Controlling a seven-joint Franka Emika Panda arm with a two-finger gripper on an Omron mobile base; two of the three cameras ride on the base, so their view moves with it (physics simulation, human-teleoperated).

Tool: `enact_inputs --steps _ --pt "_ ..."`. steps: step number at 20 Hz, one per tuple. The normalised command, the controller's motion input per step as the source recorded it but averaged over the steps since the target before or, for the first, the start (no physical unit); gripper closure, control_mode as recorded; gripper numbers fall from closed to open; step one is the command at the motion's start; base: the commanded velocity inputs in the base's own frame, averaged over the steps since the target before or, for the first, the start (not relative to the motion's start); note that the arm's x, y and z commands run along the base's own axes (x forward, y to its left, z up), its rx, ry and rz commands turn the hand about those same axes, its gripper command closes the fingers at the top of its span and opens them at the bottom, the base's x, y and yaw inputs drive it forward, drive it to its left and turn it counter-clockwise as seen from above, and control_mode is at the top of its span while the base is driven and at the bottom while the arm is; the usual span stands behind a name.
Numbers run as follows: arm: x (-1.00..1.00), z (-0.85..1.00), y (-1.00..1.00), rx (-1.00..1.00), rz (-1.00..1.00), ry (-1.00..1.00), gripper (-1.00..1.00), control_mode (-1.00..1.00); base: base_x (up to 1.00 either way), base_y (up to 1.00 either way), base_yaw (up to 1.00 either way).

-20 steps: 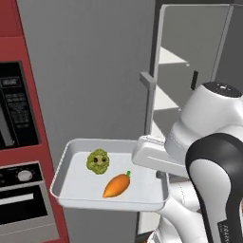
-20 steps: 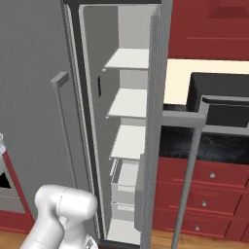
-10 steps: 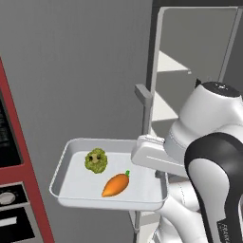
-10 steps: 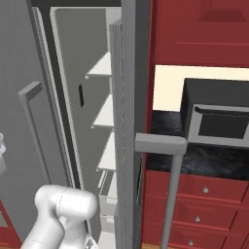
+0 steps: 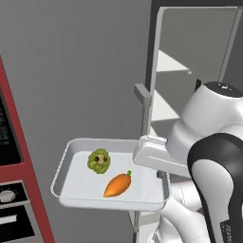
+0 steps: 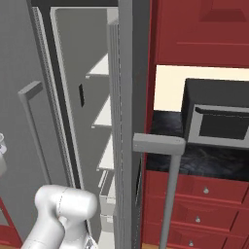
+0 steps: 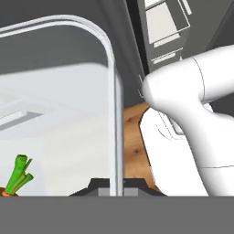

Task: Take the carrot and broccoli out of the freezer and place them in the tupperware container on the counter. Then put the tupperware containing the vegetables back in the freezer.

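Swinging your base has slid the oven point(image 5: 12, 190) aside, gripper point(image 7: 116, 189) clamped on the tupperware container point(image 5: 76, 194) rim, so carrot point(image 5: 116, 185) and broccoli point(image 5: 98, 161) may slide toward an edge.

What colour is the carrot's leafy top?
Green, on the orange carrot; it shows best in the hand view.

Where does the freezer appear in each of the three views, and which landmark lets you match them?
Left base view: the freezer is at upper right, open, behind the tray.
Right base view: freezer at left and centre, its door seen edge-on.
Hand view: freezer at top right, past the tray rim.
Shared landmark: its white shelves.
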Motion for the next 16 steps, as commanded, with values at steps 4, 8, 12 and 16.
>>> enact_inputs --steps 4,8,12,16 --pt "-0.02 0.18 -0.17 0.07 -0.29 -0.03 1.00 -1.00 0.00 0.00 0.00" --pt "-0.14 0.29 -0.41 0.20 -0.49 -0.05 1.00 -1.00 0.00 0.00 0.00" --pt "-0.11 0.39 -0.43 0.21 -0.45 -0.04 1.00 -1.00 0.00 0.00 0.00" --pt "-0.01 0.55 -0.37 0.11 -0.42 -0.05 1.00 -1.00 0.00 0.00 0.00"
